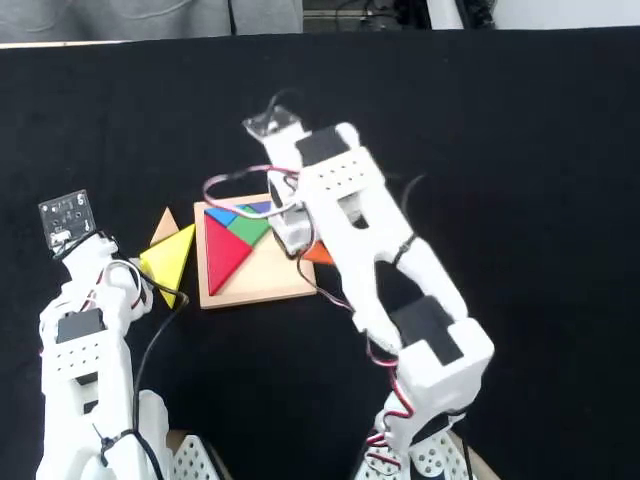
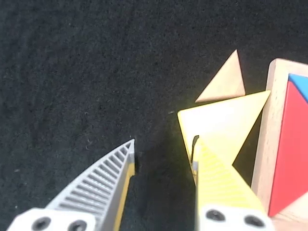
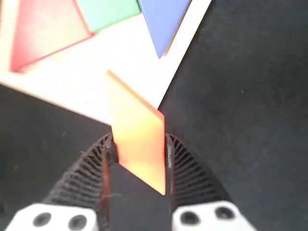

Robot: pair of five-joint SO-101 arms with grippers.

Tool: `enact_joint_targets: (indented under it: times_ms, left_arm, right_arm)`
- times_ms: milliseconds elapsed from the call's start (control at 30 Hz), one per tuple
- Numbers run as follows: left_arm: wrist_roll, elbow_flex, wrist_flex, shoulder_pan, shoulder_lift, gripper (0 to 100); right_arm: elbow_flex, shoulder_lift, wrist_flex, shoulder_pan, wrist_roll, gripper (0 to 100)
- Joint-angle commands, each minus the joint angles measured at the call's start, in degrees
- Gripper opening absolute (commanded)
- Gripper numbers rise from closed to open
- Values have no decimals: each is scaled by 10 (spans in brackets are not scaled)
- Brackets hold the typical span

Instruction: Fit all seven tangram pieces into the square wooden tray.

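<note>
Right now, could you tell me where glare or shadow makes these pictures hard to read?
Right wrist view: bright light washes out the tray around the orange piece in the right gripper. Left wrist view: glare washes out part of the yellow triangle. High view: the black cloth hides any shadows.

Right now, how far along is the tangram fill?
Done: the red piece, green piece and blue piece lie in the tray, though much of its floor is bare. In hand: the right gripper is shut on the orange piece at the tray's edge. Left: the yellow triangle and tan triangle lie on the table beside the tray, with the open left gripper at the yellow one.
</note>
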Motion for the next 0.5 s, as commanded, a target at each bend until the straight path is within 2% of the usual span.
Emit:
enact_joint_targets:
  times_ms: [0,300,467]
  left_arm:
    - [3,-3,-11,-7,-12,198]
    - [3,-3,-11,-7,-12,198]
    - [3,-3,-11,-7,-12,198]
  right_arm:
    - [40,5,-87,1,-28,11]
    - [55,42,-147,-10,-135,11]
    - [56,44,-148,-25,-149,11]
